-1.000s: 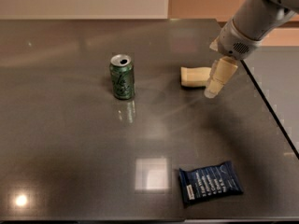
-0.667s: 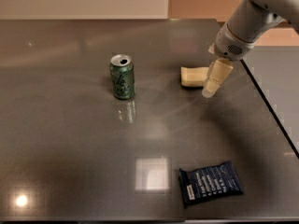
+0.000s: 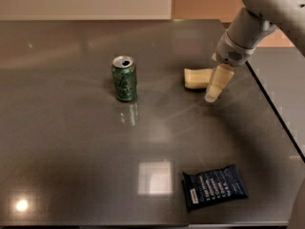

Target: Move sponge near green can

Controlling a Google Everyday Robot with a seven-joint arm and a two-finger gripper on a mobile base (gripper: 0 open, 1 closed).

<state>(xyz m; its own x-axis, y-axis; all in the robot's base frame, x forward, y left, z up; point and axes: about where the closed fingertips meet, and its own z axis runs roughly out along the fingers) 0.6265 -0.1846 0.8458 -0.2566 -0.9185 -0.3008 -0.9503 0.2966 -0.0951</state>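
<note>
Sponge [image 3: 196, 78] lies flat on the bench [image 3: 71, 151], far-right part, w/ its long axis running roughly left-right; its right end is hidden behind the gripper [image 3: 212, 95]. The gripper hangs from the one arm [image 3: 248, 32], which comes in from the far right and points down and a bit left, tip just near and right of the sponge's visible part. Can't tell if the jaws are apart or together: only one pale tapered shape shows, and whether it touches the sponge isn't clear either. Green can [image 3: 125, 79] stands upright, well apart to the left of the sponge, approx. level w/ it in depth, w/ bare bench btw. them. A dark blue snack wrapper [image 3: 214, 186] lies at the near right, well clear of that line. Judgement: task looks barely begun, sponge not yet near the can. The key relation is that the sponge sits left and slightly far of the gripper tip, i.e. on the can's side of it. A grasp would prob. go across the short axis, then a carry straight left. Main risk, I'd guess, is a soft sponge squashing or slipping in a shallow end grip, or the can getting nudged over on arrival, so stop short of it.
</note>
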